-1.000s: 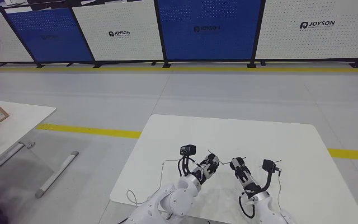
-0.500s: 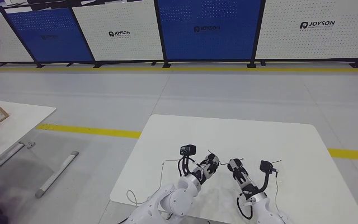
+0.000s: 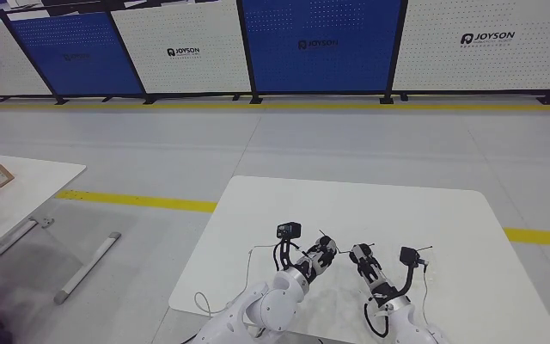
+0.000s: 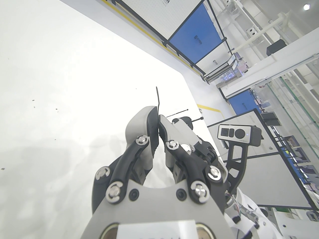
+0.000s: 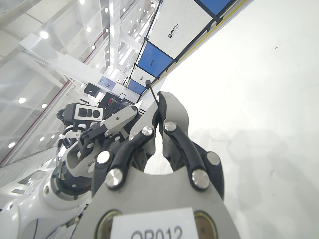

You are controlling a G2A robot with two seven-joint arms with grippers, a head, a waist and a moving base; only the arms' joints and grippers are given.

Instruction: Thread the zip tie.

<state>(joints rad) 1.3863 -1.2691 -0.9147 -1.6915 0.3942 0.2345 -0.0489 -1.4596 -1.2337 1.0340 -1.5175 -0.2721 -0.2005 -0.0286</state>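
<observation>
A thin black zip tie is held between both grippers well above the white table (image 3: 361, 202). My left gripper (image 4: 158, 115) is shut on the zip tie's strip, and the pointed tail (image 4: 157, 97) sticks up past the fingertips. My right gripper (image 5: 158, 105) is shut on the other end, with the square head (image 5: 147, 83) on a short stub beyond its fingers. In the top view the left gripper (image 3: 324, 250) and right gripper (image 3: 359, 253) stand close together, tips facing, with a bit of black zip tie (image 3: 342, 251) between them. The rest of the strip is hidden.
The white table's near edge (image 3: 185, 303) lies close beside the left arm. Open tabletop stretches beyond both grippers toward the far edge (image 3: 361, 182). Another white table (image 3: 34, 185) stands apart at the left across the floor.
The right arm has shifted slightly toward the left gripper, narrowing the gap between them. The left arm has kept still. Both grippers stay shut on the zip tie.
</observation>
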